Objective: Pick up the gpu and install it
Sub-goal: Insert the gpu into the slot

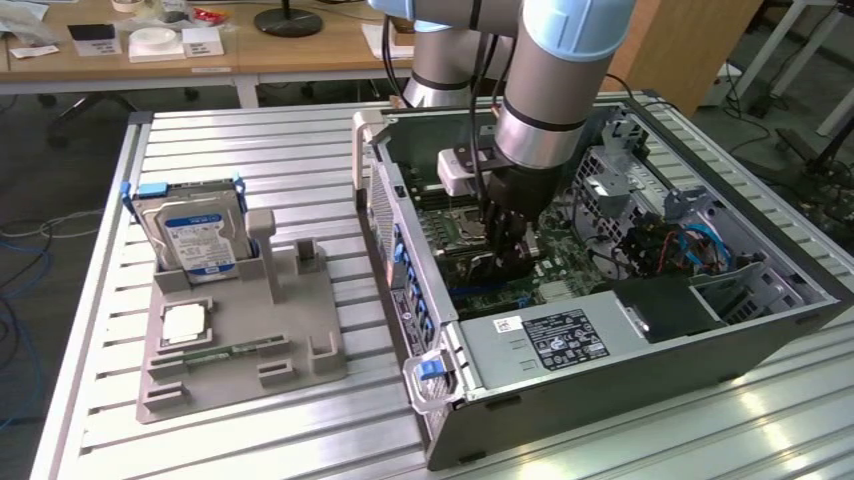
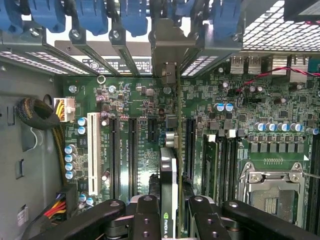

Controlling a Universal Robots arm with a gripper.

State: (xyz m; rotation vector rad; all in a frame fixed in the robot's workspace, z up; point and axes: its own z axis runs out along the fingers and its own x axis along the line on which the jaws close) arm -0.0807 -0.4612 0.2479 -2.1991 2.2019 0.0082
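The claw (image 2: 172,220) is seen closed on the gpu (image 2: 169,175), which is pinched on edge between the two black fingers (image 2: 147,215). In the exterior view the claw (image 1: 507,255) is lowered into the open computer case (image 1: 747,320). The card is held over the green motherboard (image 2: 130,100), between the long expansion slots, with its metal bracket towards the rear slot openings; whether it is seated cannot be told. A CPU socket (image 2: 270,192) lies beside it. Outside the case, a hard drive (image 1: 198,235) and a memory stick (image 1: 220,352) are kept in a grey holder (image 1: 240,380) on the slatted worktop (image 1: 267,140).
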